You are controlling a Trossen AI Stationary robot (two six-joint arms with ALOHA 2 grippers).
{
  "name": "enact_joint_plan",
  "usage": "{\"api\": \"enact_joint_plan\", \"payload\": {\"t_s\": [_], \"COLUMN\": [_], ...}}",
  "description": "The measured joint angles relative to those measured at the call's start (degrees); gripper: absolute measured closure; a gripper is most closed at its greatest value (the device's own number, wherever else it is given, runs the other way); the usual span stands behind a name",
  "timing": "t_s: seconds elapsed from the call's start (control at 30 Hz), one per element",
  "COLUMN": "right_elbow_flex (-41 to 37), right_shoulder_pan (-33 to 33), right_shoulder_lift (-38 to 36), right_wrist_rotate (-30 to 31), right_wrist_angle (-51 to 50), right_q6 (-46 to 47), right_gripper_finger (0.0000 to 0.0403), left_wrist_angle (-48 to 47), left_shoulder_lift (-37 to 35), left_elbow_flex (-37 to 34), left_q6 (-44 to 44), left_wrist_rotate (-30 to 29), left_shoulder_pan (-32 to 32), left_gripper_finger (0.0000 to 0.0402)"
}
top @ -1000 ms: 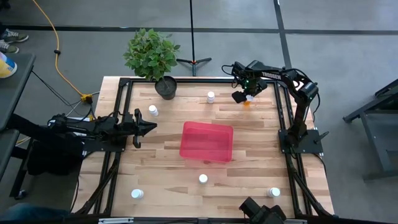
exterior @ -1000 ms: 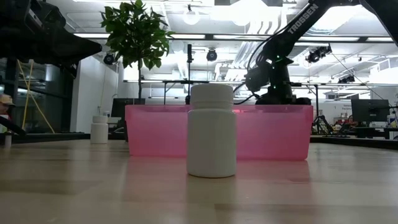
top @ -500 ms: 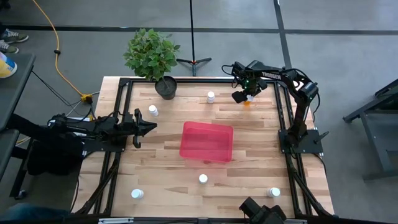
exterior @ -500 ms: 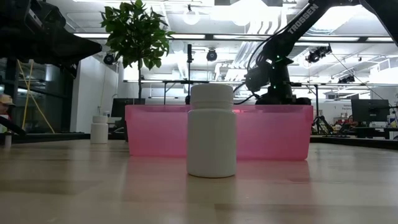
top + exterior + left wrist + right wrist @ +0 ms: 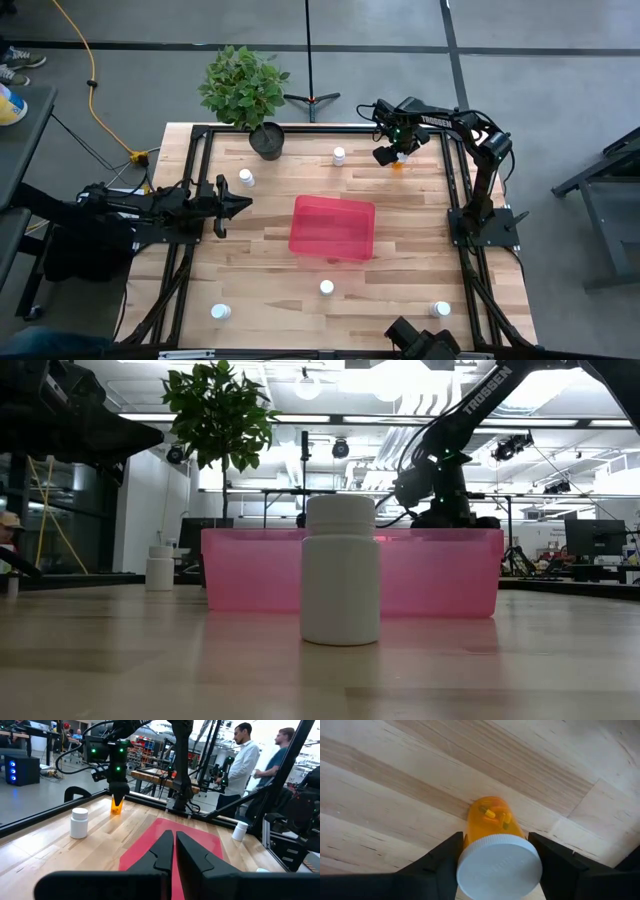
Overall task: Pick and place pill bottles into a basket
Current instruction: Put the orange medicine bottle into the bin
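The bench [image 5: 400, 250] of pale wood, framed in black rails, carries everything. On the high view's clock face, with the basket at the centre, the left arm waits at 9 o'clock, its left claw [image 5: 243, 204] slightly open, fingers [image 5: 162, 851] close together and pointing toward the basket. The right arm reaches in from 3 o'clock to about 1 o'clock, where the right claw [image 5: 398, 156] stands over the orange bottle [image 5: 399, 164].

The potted plant [image 5: 246, 92] sits at 11 o'clock by the bench's far rail.

The basket [image 5: 333, 228], red-pink and rectangular, lies mid-bench; what it holds cannot be made out here.

In the right wrist view the orange bottle [image 5: 493, 851] stands upright between the right claw's 2 fingers [image 5: 446, 857], its white cap level with them and pills visible through its body. The fingers sit just beside the cap on either side, partly spread; whether they press on it I cannot tell.

5 white bottles stand apart on the bench: 1 at 12 o'clock [image 5: 339, 156], 1 at 10 o'clock [image 5: 246, 178], 1 at 6 o'clock [image 5: 326, 288] just beside the basket, 1 at 7 o'clock [image 5: 220, 312] and 1 at 5 o'clock [image 5: 441, 309], both near the front edge.
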Motion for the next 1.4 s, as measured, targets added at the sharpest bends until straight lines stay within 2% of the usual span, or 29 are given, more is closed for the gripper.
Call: {"api": "enact_joint_plan", "payload": {"t_s": [0.2,0.47,0.77,1.0,1.2,1.4], "right_elbow_flex": [0.0,0.0,0.0,-0.02,-0.02,-0.02], "right_shoulder_pan": [0.0,0.0,0.0,0.0,0.0,0.0], "right_shoulder_lift": [0.0,0.0,0.0,0.0,0.0,0.0], "right_wrist_rotate": [0.0,0.0,-0.02,-0.02,-0.57,-0.62], "right_wrist_angle": [0.0,-0.32,-1.2,-2.06,-2.39,-2.4], "right_q6": [0.05,0.07,0.07,0.07,0.04,0.07], "right_gripper_finger": [0.0208,0.0185,0.0212,0.0181,0.0212,0.0209], "left_wrist_angle": [-0.01,-0.01,0.0,-0.01,-0.02,-0.02], "left_shoulder_lift": [0.01,0.01,0.01,0.0,0.01,0.01], "left_elbow_flex": [-0.01,-0.02,0.0,0.0,0.0,-0.02], "left_q6": [0.0,0.0,0.0,0.0,0.0,0.0], "left_wrist_rotate": [0.0,-0.01,0.01,0.01,0.01,0.01], "left_shoulder_pan": [0.0,0.0,0.0,0.0,0.0,0.0], "left_gripper_finger": [0.0344,0.0344,0.0344,0.0344,0.0344,0.0344]}}
